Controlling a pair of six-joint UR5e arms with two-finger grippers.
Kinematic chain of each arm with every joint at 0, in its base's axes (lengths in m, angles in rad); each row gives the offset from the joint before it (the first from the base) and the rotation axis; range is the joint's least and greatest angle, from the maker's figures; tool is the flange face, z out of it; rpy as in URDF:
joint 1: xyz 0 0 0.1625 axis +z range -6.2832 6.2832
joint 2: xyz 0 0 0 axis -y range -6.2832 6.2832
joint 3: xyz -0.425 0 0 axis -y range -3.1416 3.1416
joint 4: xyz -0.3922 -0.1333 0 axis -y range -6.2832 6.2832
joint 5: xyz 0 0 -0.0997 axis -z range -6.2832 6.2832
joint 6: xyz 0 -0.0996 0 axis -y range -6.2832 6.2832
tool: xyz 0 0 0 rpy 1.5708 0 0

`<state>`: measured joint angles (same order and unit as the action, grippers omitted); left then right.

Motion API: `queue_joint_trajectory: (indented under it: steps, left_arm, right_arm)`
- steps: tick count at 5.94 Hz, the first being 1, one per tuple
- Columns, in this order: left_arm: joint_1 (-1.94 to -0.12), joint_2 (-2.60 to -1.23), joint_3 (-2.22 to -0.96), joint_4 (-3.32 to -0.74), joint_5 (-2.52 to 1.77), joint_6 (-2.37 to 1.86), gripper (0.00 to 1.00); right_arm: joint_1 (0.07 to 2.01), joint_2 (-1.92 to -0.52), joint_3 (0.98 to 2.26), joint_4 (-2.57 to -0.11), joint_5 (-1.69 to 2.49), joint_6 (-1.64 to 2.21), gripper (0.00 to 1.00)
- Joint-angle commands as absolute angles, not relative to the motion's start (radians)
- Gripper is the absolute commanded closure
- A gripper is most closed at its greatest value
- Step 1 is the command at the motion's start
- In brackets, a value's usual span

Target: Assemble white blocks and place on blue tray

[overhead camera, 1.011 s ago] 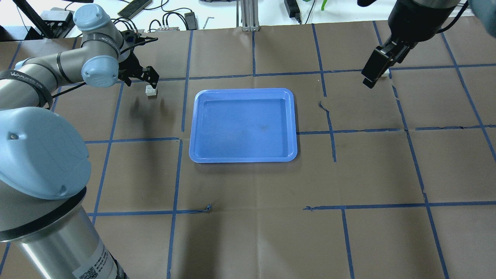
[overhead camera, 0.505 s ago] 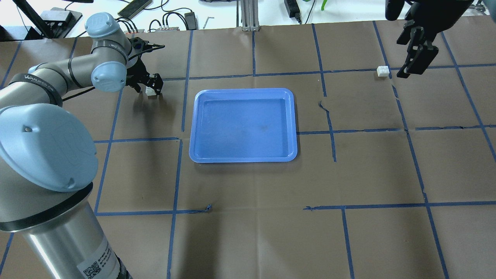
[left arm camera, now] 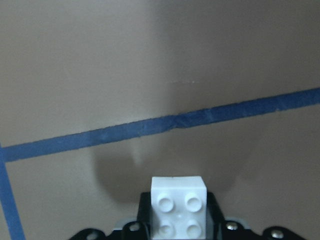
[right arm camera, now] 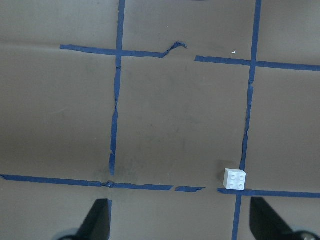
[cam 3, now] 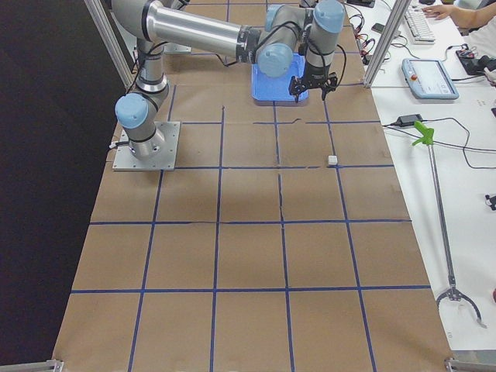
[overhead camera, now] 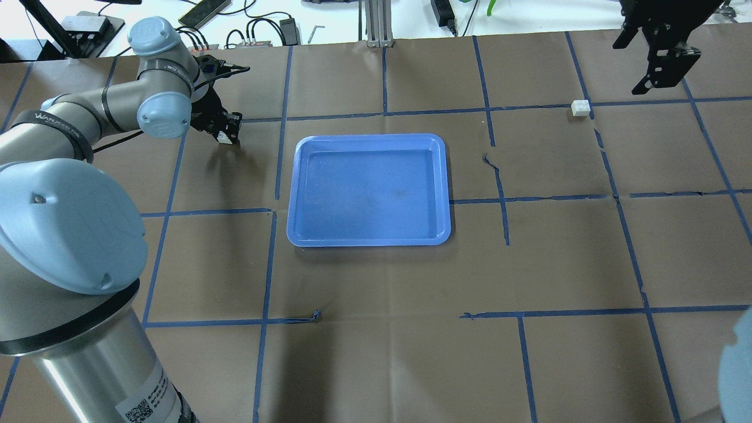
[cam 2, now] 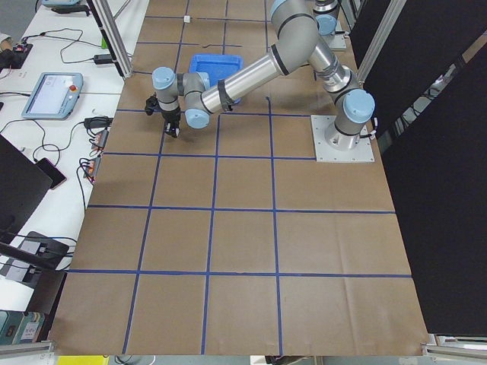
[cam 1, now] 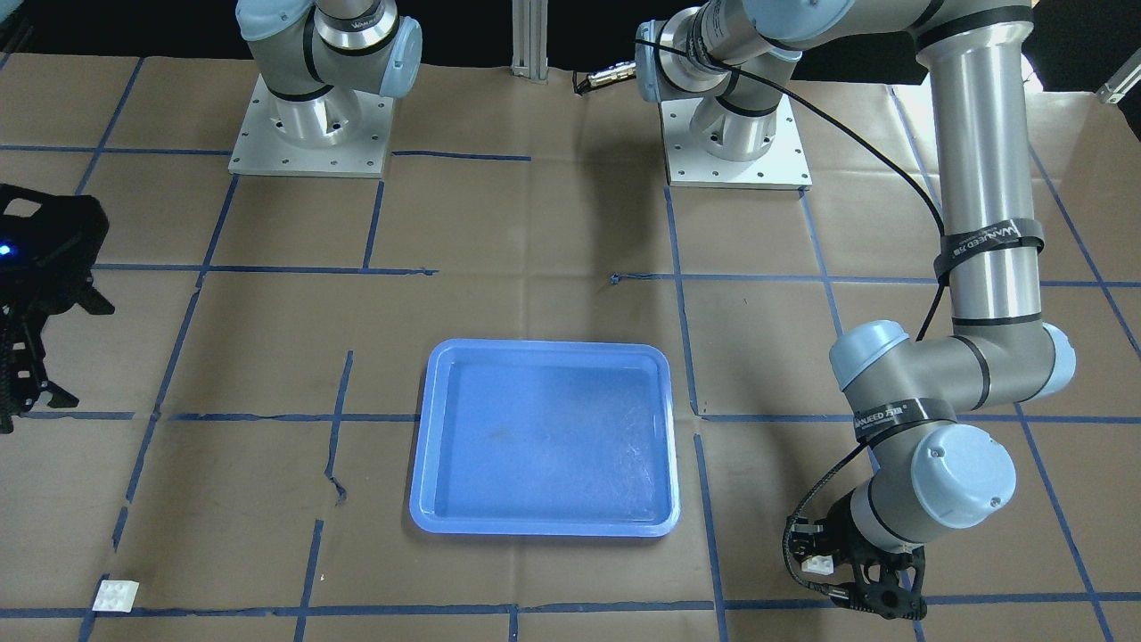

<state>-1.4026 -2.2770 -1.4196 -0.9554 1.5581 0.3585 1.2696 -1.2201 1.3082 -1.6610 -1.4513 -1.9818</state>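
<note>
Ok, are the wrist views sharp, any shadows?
Left wrist view: the block is sharp, with a soft shadow on the paper behind it. Right wrist view: the other block is crisp; the right claw shows dark, blurred fingers.

Left arm's black strap [cam 1: 989, 239] reads "WANJEED".

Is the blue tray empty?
Empty: the blue tray holds nothing; one white block lies on the table, the other block in the left gripper.
</note>
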Motion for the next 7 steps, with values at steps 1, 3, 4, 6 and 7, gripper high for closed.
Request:
queue_joint_trajectory:
  steps: [1,3,4,6,7]
  left_arm:
    - [-1.499,-2.185,-1.469,-0.965,1.560,0.364,0.98]
    - [-1.645,-2.074,-1.564,-0.962,1.559,0.382,0.98]
    - [-1.714,-2.068,-1.597,-0.959,1.560,0.478,0.98]
    - [-1.854,-2.086,-1.620,-0.953,1.572,0.751,0.97]
    - [-1.877,-2.082,-1.649,-0.951,1.572,0.920,0.97]
  right_arm:
    - [1.188,-1.085,1.276,-1.661,-1.294,-2.045,0.00]
    - [1.141,-0.926,1.241,-1.698,-1.143,-2.159,0.00]
    - [1.140,-0.855,1.191,-1.719,-1.131,-2.160,0.00]
    - [1.138,-0.728,1.084,-1.721,-1.109,-2.160,0.01]
    - [1.138,-0.680,1.030,-1.721,-1.108,-2.160,0.01]
